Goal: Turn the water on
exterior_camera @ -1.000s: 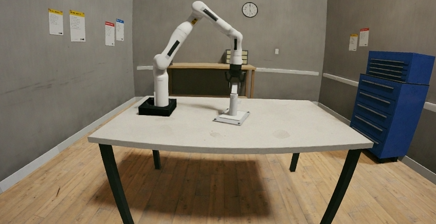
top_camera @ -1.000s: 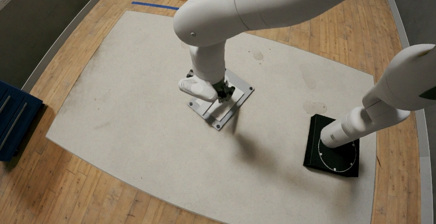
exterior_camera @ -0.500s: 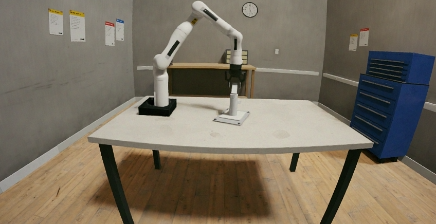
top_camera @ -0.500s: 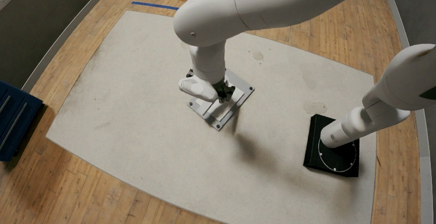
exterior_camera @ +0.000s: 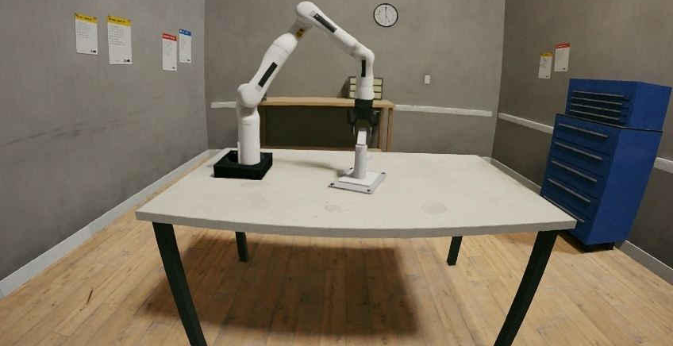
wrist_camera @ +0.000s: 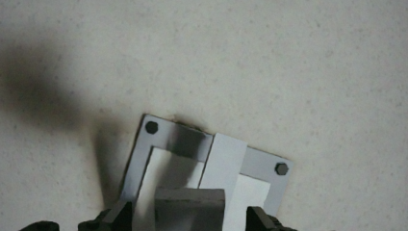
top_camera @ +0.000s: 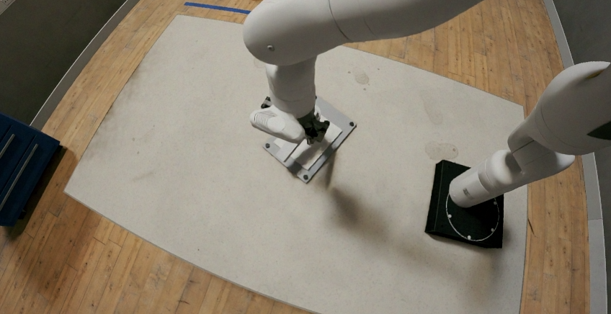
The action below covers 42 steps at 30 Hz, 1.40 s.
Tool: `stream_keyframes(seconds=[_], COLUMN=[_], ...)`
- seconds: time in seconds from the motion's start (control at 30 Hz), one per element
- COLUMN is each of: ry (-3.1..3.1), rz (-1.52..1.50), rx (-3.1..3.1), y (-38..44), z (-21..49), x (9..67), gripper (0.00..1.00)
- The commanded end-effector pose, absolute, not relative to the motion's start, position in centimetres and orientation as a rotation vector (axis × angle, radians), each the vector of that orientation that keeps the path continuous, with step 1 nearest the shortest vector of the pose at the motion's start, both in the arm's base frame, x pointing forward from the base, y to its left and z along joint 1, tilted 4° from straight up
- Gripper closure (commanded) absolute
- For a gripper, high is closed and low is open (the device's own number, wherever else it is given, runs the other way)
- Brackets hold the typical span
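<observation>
The tap stands on a grey base plate (top_camera: 341,124) (exterior_camera: 357,186) (wrist_camera: 139,156) in the middle of the table. Its white lever (exterior_camera: 361,151) (wrist_camera: 190,201) slants upward, not yet all the way up. My gripper (top_camera: 315,131) (exterior_camera: 362,129) (wrist_camera: 189,219) hangs right over the lever's top end. It is open: in the wrist view the two dark fingers stand clear of the lever's end on either side. In the top view my arm hides the lever.
The arm's black base (top_camera: 441,208) (exterior_camera: 227,169) sits on the table (top_camera: 192,182) (exterior_camera: 424,196) to one side of the tap. A blue tool cabinet (top_camera: 16,160) (exterior_camera: 604,163) stands on the floor beside the table.
</observation>
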State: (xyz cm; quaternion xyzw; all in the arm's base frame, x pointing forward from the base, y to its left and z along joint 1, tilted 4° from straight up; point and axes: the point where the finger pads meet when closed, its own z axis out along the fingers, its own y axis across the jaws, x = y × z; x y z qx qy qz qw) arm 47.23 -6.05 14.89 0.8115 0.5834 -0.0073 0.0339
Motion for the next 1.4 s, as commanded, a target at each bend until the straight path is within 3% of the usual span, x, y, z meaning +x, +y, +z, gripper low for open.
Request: stream_keyframes(seconds=[0.0,1.37], ry=[1.794,1.794], rz=[-0.02,-0.02], rx=[2.495,2.495], y=[-6.05,-6.01], z=[14.97,15.67], x=[47.27,47.25], gripper=[0.28,0.28])
